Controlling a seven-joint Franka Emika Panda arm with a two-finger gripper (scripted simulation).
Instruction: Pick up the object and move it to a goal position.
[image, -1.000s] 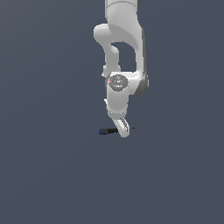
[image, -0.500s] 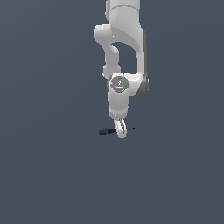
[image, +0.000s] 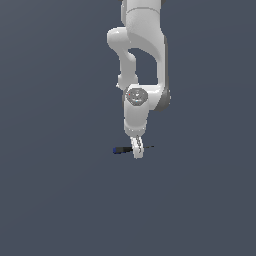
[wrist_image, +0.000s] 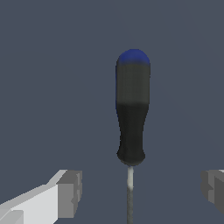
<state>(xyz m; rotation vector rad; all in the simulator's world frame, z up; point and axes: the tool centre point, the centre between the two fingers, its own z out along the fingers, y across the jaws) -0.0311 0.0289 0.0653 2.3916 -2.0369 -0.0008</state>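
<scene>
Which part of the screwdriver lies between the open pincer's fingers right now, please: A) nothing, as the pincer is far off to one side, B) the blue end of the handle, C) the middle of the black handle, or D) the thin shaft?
D: in the wrist view the screwdriver has its thin shaft running between the two fingers of the pincer, untouched by either.

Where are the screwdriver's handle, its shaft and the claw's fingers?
screwdriver handle (wrist_image: 131, 118), wrist view, middle of the black grip
shaft (wrist_image: 130, 192), wrist view, thin metal rod below the handle
claw fingers (wrist_image: 70, 194), wrist view, grey pad of one finger
</scene>
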